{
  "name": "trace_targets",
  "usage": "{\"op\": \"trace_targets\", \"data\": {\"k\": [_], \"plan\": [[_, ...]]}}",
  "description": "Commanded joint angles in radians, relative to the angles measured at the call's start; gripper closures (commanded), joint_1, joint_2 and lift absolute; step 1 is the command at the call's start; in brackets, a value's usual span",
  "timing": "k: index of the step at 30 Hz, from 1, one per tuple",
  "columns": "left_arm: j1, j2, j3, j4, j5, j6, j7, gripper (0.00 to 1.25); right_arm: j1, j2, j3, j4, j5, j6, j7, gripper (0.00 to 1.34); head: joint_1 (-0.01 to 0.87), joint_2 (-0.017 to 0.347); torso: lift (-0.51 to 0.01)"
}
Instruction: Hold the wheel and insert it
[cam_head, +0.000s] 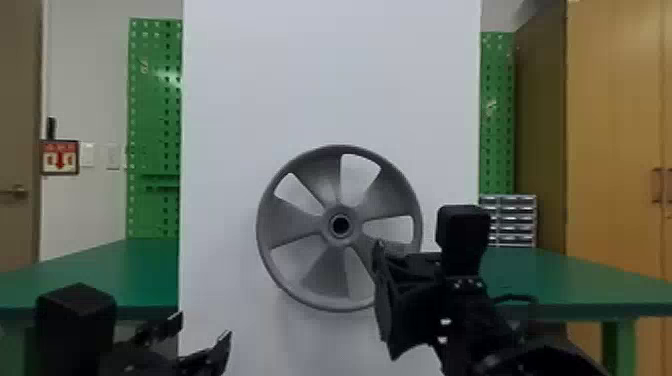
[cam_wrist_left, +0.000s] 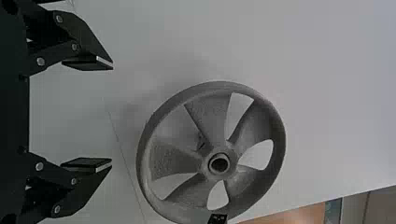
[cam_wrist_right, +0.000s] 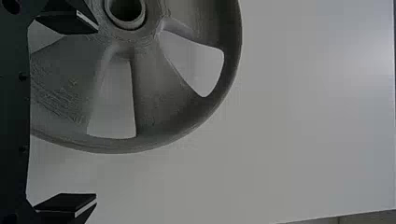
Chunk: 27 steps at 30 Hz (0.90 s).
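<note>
Black left tool (cam_head: 204, 328) low, right tool (cam_head: 395, 300) raised before wheel (cam_head: 327, 272), each spread apart

Green pegboards (cam_head: 155, 105) rise behind a green table (cam_head: 135, 270), with small drawers (cam_head: 515, 219) and a wooden cabinet (cam_head: 615, 125) at right.

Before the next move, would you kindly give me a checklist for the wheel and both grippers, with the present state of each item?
1. Wheel upright in front of the white panel: ok.
2. Right gripper open, backing away from the wheel: ok.
3. Left gripper open: ok.
4. Left gripper in place at the wheel: no, it is off to the wheel's lower left in the head view.
5. Wheel held by a gripper: no, neither is closed on it.
6. Wheel fully inserted at its hub: cannot tell, what lies behind it is hidden.
</note>
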<state>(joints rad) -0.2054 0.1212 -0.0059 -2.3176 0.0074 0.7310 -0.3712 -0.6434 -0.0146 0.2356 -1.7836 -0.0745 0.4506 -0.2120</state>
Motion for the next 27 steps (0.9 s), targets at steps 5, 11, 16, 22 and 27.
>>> {"op": "trace_targets", "data": {"k": [5,11,16,22,27], "plan": [[0.006,0.000,0.012,-0.005,0.005,-0.002,0.000,0.51,0.091,-0.018,-0.010,-0.014,0.018,-0.064,0.051,0.00,0.000,0.000,-0.499],[0.011,0.000,0.020,-0.006,0.008,-0.005,0.000,0.51,0.149,-0.024,-0.035,-0.014,0.028,-0.105,0.086,0.00,0.000,0.000,-0.499],[0.012,0.000,0.023,-0.008,0.009,-0.012,0.000,0.51,0.194,-0.027,-0.062,-0.014,0.041,-0.127,0.117,0.00,0.000,0.000,-0.499],[0.018,0.000,0.030,-0.008,0.014,-0.018,0.000,0.51,0.255,-0.031,-0.091,-0.013,0.044,-0.142,0.134,0.00,0.000,0.000,-0.499],[0.018,0.002,0.030,-0.008,0.016,-0.019,0.000,0.51,0.307,-0.033,-0.116,-0.008,0.059,-0.158,0.163,0.00,0.000,0.000,-0.499]]}}
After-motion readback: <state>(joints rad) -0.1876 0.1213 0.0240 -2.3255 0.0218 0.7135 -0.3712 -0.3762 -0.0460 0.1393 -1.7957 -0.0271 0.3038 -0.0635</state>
